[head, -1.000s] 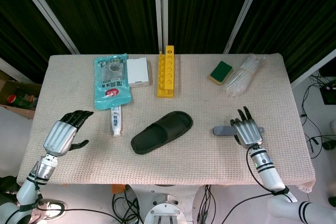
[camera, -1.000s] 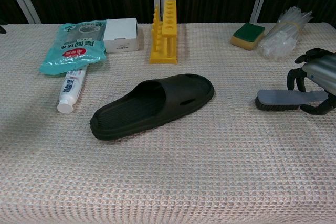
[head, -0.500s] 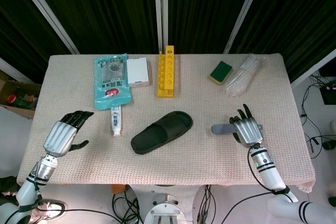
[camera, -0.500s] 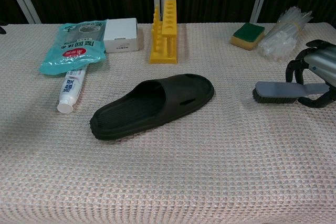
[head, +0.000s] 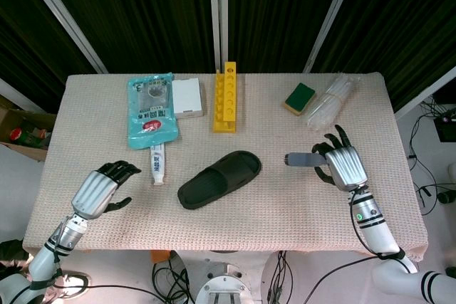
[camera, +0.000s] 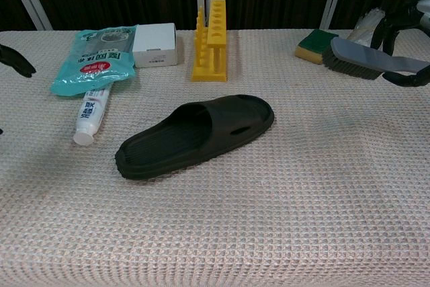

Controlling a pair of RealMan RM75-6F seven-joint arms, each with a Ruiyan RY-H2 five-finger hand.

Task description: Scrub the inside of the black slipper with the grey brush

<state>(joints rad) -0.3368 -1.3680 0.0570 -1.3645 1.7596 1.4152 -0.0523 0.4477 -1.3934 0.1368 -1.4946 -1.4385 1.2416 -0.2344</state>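
Right robot hand (head: 344, 166) grips grey brush (camera: 366, 58); toothpaste tube (head: 157, 163) beside black slipper (head: 219, 179).

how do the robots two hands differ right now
The right hand grips the grey brush and holds it above the table; the left hand holds nothing, fingers apart. Right is beside the black slipper, left nearer the front edge. Both are silver-backed with black fingers.
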